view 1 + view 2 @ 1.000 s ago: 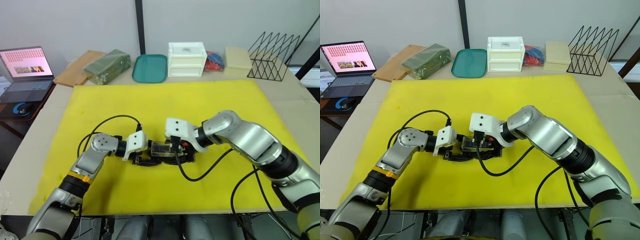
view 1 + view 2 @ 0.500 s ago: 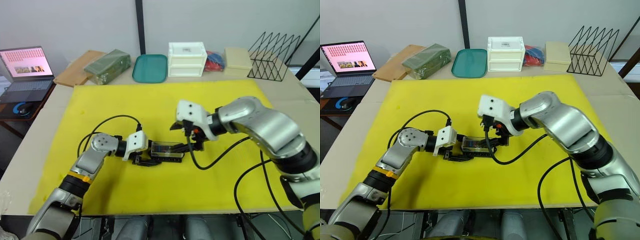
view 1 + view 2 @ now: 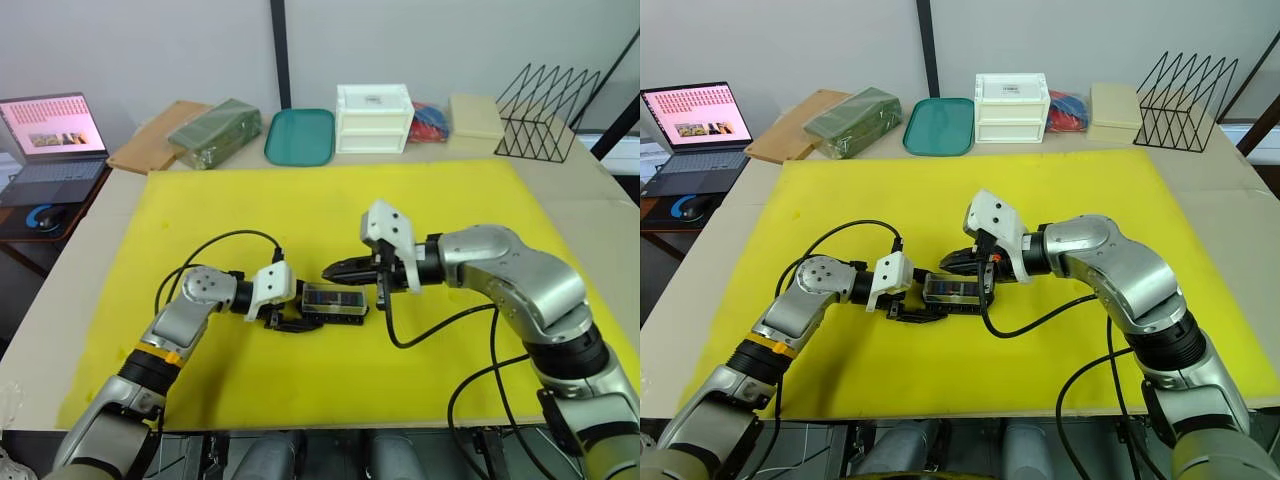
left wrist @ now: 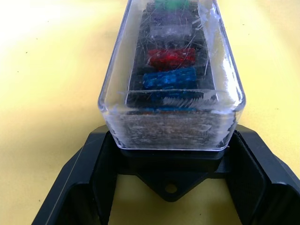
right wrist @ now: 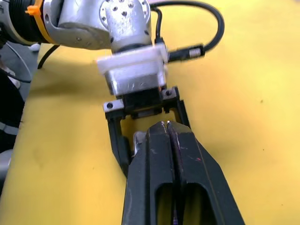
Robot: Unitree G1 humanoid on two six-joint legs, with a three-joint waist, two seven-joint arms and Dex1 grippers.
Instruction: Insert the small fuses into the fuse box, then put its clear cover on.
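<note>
A yellow mat (image 3: 330, 200) is covering the table, and the fuse box (image 3: 334, 304) is lying near its middle with the clear cover (image 4: 171, 70) sitting on it over the small fuses (image 4: 169, 77). The left gripper (image 3: 290, 318) is clasping the box's end; the right gripper (image 3: 332, 270), fingers pressed together, is hovering just above it

Bright, even overhead light leaves only soft shadows under the arms on the yellow mat (image 3: 330, 200), while the left wrist view shows glare on the clear cover (image 4: 171, 75) and blur farther off.
</note>
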